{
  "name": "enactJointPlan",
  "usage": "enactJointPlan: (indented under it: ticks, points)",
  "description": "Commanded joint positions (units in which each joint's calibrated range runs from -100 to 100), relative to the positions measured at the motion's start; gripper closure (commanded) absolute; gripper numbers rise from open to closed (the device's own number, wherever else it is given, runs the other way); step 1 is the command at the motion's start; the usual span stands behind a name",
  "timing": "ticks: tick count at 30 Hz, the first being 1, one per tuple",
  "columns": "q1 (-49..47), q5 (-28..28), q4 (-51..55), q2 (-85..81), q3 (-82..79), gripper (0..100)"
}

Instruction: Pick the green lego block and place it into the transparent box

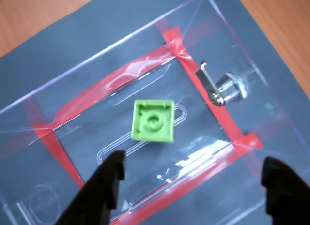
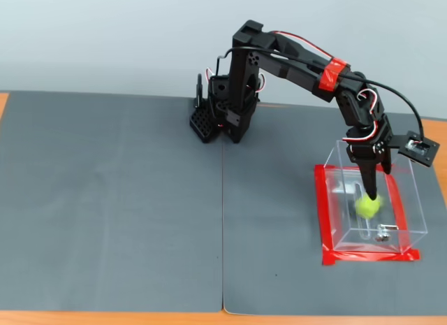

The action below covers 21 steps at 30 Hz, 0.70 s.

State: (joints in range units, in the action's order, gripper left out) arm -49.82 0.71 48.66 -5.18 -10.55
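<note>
Block (image 1: 153, 121) falling into transparent box (image 1: 232, 55), betw. wide-open gripper (image 1: 193, 186) tips, untouched.

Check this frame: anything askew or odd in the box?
Yes: the green block is falling into the clear box with its hollow underside facing up, rotated slightly and a bit blurred. The gripper is open above it. Box and red tape look intact.

We see a black jointed arm (image 2: 279, 63), red tape band near its elbow, red, white and black cables, two black fingers (image 1: 104, 186) on our hand (image 1: 193, 186).
</note>
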Motion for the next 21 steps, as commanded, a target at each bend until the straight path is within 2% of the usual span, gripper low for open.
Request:
enactJointPlan:
  ticks: [1, 10, 21]
  points:
    - [0.0, 0.0, 0.1, -1.6, 3.6, 70]
    - [2.4, 0.5, 0.1, -10.0, 3.6, 85]
    - [11.2, 0.4, 0.2, -23.1, 3.4, 94]
